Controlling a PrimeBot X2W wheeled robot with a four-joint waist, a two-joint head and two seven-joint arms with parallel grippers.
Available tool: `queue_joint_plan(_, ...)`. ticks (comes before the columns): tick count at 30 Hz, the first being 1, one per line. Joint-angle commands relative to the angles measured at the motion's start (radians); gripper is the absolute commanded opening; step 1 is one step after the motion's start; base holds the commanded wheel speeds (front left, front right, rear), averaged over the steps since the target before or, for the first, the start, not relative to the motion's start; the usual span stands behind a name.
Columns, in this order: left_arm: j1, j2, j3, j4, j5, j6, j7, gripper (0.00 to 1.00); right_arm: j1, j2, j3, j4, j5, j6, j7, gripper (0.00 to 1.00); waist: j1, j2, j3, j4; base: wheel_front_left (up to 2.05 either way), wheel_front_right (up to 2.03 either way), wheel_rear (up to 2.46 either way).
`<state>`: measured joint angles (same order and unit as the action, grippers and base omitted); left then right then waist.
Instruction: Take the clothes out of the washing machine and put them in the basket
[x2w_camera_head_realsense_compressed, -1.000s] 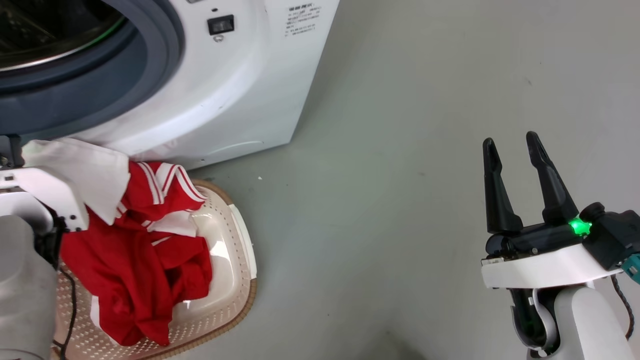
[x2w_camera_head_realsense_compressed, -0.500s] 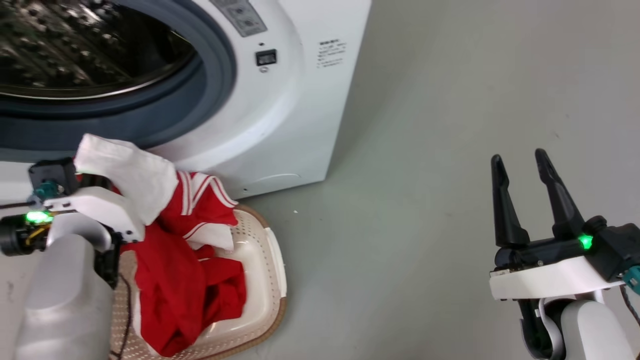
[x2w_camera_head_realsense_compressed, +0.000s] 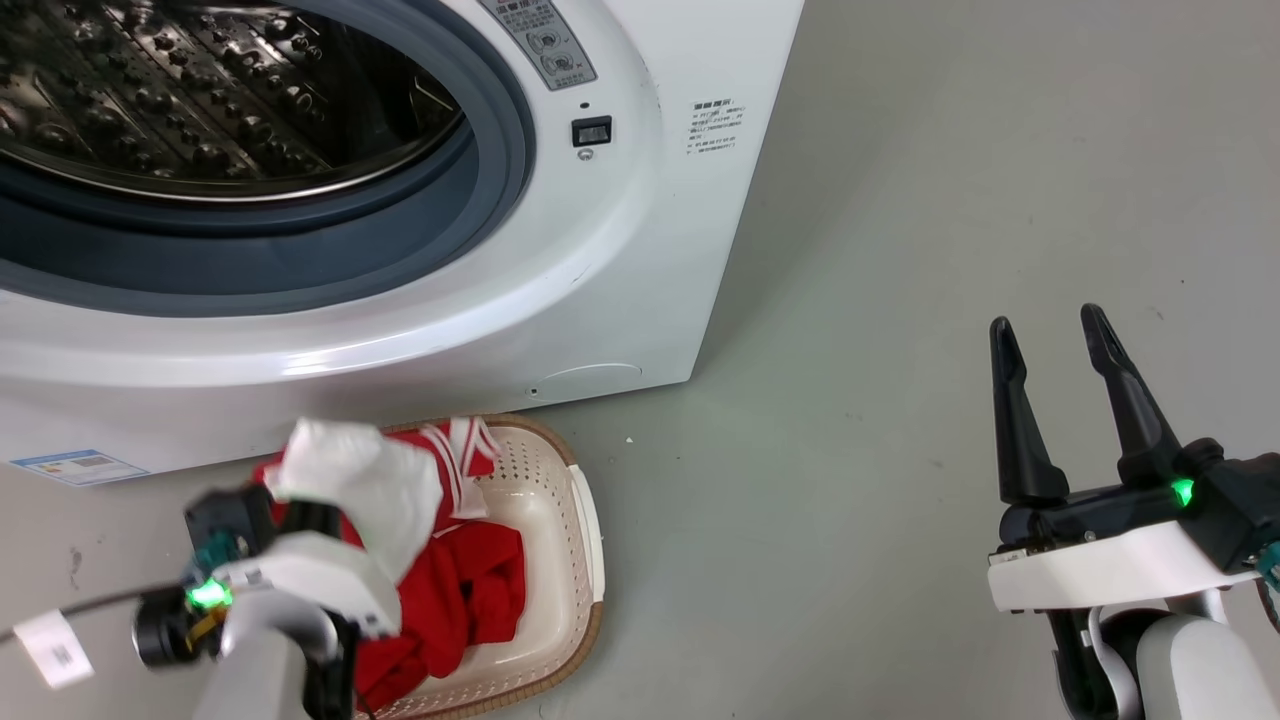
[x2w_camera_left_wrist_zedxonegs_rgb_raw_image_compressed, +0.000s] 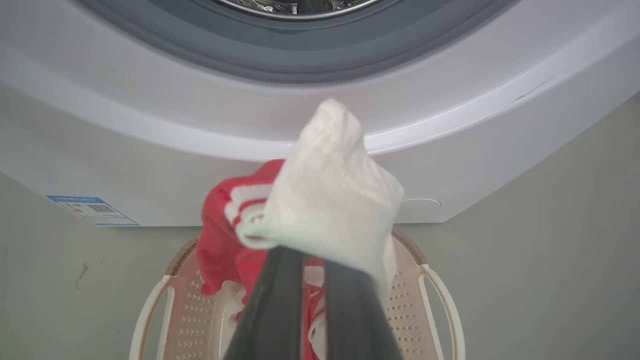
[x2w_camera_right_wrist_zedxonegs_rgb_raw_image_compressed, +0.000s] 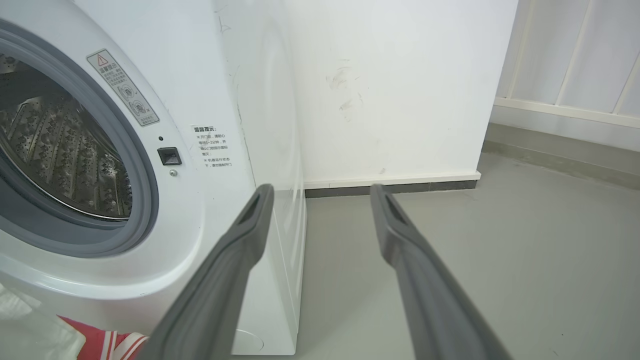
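Grey floor (x2w_camera_head_realsense_compressed: 900, 250) runs across the head view, and a white wall (x2w_camera_right_wrist_zedxonegs_rgb_raw_image_compressed: 400, 75) with a dark skirting closes the right wrist view. The washing machine (x2w_camera_head_realsense_compressed: 620, 260) takes the upper left of the frame, its porthole uncovered and the perforated steel drum (x2w_camera_head_realsense_compressed: 200, 90) bare as far as it can be seen. A blue label (x2w_camera_head_realsense_compressed: 75, 465) sits low on its front at the far left. At the lower left, the left gripper (x2w_camera_left_wrist_zedxonegs_rgb_raw_image_compressed: 312, 260) has its two fingers drawn close together, their tips buried in the white cloth (x2w_camera_head_realsense_compressed: 365, 490), which it pinches and holds up above the basket. Under it the red garment (x2w_camera_head_realsense_compressed: 470, 580) hangs down into the basket (x2w_camera_head_realsense_compressed: 575, 560), which stands on the floor just in front of the machine. At the lower right, well apart from all this, the right gripper (x2w_camera_head_realsense_compressed: 1045, 320) points up the frame, fingers spread and empty.
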<state>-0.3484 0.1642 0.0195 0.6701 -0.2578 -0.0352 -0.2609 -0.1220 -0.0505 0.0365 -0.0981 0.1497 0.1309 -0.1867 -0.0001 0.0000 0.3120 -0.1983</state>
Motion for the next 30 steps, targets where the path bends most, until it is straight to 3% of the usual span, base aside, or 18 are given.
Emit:
queue_joint_plan(1,0.018,-0.005,0.003,-0.004,-0.005,0.002,0.0,0.0,0.003,0.001,0.001,-0.008,0.0,0.0,0.002,1.0,0.0001,0.0,0.002,-0.001,0.0,0.0,0.0)
queue_joint_plan(6,0.073,-0.04,0.0,0.015,-0.033,0.005,0.02,0.0,0.001,0.001,0.002,-0.029,-0.007,0.0,0.011,1.0,0.0001,0.0,0.035,0.0,0.0,0.0,0.0)
queue_joint_plan(11,0.031,-0.045,-0.011,0.085,-0.043,-0.007,0.026,0.0,-0.023,0.0,0.015,-0.051,-0.009,0.0,0.016,1.0,0.0001,0.0,0.104,-0.01,0.0,0.0,0.0)
queue_joint_plan(30,-0.293,0.034,-0.029,0.447,-0.029,-0.008,0.002,0.0,-0.111,0.001,0.055,-0.056,0.018,0.0,-0.025,1.0,0.0001,0.0,0.377,-0.098,0.0,0.0,0.0)
